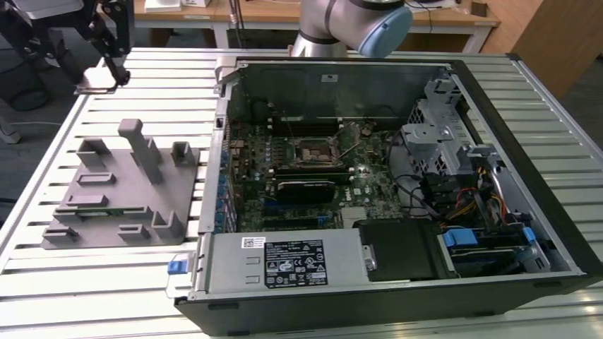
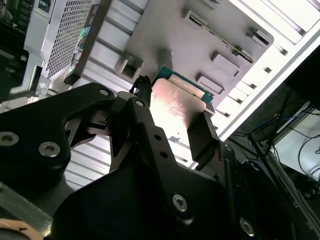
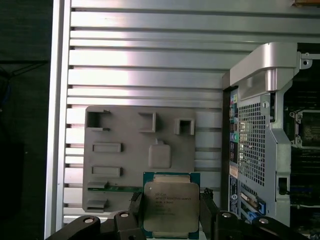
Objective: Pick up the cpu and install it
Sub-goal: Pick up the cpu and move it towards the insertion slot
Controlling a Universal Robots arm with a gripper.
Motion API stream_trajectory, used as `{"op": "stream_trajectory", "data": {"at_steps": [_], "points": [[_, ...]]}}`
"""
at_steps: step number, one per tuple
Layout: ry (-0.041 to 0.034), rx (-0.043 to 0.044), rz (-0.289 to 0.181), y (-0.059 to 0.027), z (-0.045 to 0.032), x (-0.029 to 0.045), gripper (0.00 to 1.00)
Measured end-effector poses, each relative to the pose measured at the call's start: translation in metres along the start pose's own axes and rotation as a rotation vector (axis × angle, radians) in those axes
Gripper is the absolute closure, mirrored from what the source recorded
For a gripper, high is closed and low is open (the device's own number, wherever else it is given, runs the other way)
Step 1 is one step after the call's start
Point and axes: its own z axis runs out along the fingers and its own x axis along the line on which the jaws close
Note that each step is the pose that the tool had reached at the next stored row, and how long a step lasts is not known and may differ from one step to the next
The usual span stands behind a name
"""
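Your gripper (image 3: pixel 170 200) is clamped on two opposite edges of the cpu (image 3: pixel 171 212), held over the gray parts tray (image 3: pixel 115 130); with so narrow an edge grip, it could tilt or slip free.

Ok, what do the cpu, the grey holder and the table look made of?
The cpu has a metal lid, pale silver with a soft sheen, on a green board edge. The holder looks like matte grey plastic, no glare. The table is probably aluminium: bright, streaky reflections on its slats.
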Motion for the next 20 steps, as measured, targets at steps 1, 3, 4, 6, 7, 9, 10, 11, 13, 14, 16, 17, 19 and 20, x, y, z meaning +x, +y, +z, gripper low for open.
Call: {"op": "stream_trajectory", "data": {"at_steps": [1,3,4,6,7,9,10,11,13,14,16,17,19,20], "points": [[-0.0001,-0.0001,0.0,0.0,0.0,-0.0012,0.46],[0.0,0.0,0.0,0.0001,0.0,-0.0036,0.46],[0.0,0.0,0.0,0.0001,0.0,-0.0049,0.46],[0.0,0.0,0.0,0.0001,0.0,-0.0073,0.46],[0.0,0.0,0.0,0.0001,0.0,-0.0085,0.46],[-0.0001,-0.0001,0.0,0.0001,0.0001,-0.0108,0.46],[0.0,0.0,0.0,0.0002,0.0,-0.012,0.46],[0.0,0.0,0.0,0.0002,0.0,-0.0132,0.46],[0.0,0.0,0.0,0.0003,0.0,-0.0156,0.46],[0.0,0.0,0.0,0.0003,0.0001,-0.0167,0.46],[0.0,0.0,0.0,0.0004,0.0001,-0.0191,0.46],[0.0,0.0,0.0,0.0004,0.0001,-0.0203,0.46],[-0.0001,0.0,0.0,0.0004,0.0001,-0.0226,0.46],[0.0,0.0,0.0,0.0005,0.0001,-0.0236,0.46]]}}
